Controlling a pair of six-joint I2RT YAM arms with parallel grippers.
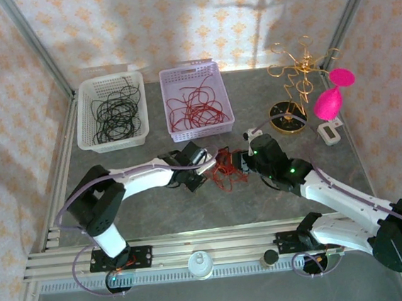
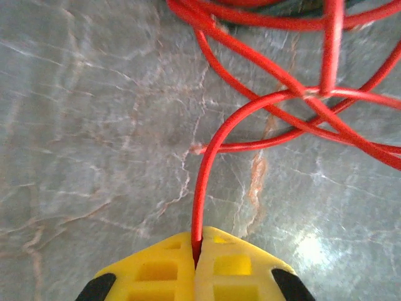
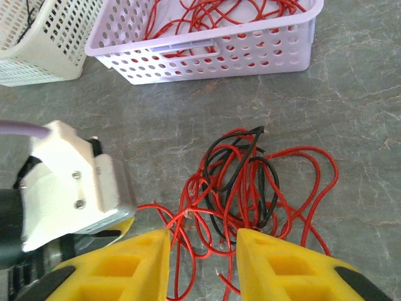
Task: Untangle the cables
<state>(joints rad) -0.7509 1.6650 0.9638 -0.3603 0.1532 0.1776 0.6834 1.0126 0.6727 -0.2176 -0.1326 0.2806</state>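
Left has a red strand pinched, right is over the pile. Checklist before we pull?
1. Grip of left gripper on red cable: ok, shut on it.
2. Readiness of right gripper: ok, open, above the tangle.
3. Held red cable free of the tangle: not ok, it runs into crossing red loops.
4. Separation of black cable: not ok, threaded through red loops.
5. Far end of the held cable located: cannot tell.
6. Bins sorted: ok, lilac basket holds red, white basket holds black.
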